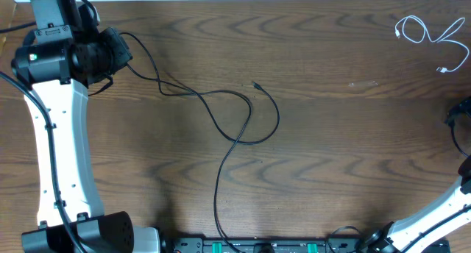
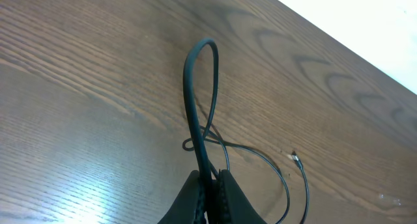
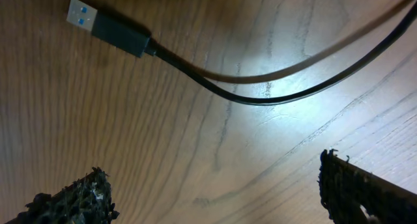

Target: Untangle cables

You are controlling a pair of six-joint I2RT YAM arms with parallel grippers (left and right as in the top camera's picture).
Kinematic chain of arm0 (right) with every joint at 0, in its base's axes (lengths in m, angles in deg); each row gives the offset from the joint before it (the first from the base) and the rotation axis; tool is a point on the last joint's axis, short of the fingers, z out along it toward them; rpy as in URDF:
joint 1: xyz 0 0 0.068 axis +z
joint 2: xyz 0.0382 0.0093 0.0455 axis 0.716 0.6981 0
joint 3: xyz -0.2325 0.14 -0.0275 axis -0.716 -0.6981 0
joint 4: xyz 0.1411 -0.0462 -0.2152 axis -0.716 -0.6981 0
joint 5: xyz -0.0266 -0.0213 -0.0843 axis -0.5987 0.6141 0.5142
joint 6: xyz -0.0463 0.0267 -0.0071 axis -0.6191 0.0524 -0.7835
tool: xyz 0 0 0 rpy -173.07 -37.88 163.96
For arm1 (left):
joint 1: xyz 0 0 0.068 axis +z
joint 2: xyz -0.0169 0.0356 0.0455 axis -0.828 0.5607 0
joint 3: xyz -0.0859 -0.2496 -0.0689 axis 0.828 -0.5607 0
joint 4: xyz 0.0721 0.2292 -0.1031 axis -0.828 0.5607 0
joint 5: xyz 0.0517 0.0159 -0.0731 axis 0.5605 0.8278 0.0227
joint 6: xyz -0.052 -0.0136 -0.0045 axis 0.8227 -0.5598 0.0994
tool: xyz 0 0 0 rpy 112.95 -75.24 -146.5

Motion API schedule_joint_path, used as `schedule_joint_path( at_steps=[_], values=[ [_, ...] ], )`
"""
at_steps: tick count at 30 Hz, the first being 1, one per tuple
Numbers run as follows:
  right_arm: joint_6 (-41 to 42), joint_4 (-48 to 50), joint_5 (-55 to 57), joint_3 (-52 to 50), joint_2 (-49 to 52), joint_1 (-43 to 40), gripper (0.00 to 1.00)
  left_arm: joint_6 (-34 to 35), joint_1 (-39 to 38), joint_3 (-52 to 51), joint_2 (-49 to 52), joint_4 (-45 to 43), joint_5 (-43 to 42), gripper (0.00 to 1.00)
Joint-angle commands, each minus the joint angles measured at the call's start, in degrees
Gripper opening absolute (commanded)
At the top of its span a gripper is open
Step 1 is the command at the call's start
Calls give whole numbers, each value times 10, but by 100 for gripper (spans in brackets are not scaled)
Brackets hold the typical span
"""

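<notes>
Left arm (image 1: 62,150): white, smooth-shelled links, black at the joints, thin black wiring clipped along the shell well behind the left pincer (image 1: 118,51). Small green light (image 1: 33,56) on the black housing just behind it, boxy black camera mount (image 1: 55,10) beside. Pincer fingers (image 2: 189,201) black, tapering, faintly ridged inside. Right arm (image 1: 434,209) likewise white over black; right pincer (image 3: 215,198) pads (image 3: 71,198) black, coarse-meshed, ragged at the tips.

counted 2 cables: 1 black cable (image 1: 218,183), 10 to 6 o'clock; 1 white cable (image 1: 428,38), 2 o'clock. 2 grippers were present: left gripper (image 2: 213,180), right gripper (image 3: 215,185). 1 table (image 1: 331,150).
</notes>
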Motion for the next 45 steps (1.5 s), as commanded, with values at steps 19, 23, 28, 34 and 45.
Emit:
schedule_joint_path(
  at_steps=[19,23,28,34,45],
  values=[
    [66,148,86,-89,-12,0,99,-12,-1,2,1,4,2,8],
    [70,164,78,-90,-12,0,99,-12,-1,2,1,4,2,8],
    [72,206,73,-90,-12,0,99,-12,-1,2,2,3,2,8],
    [71,298,24,-90,-12,0,99,-12,-1,2,2,3,2,8],
    [35,506,-70,-78,-27,0,95,-12,-1,2,2,1,2,8]
  ],
)
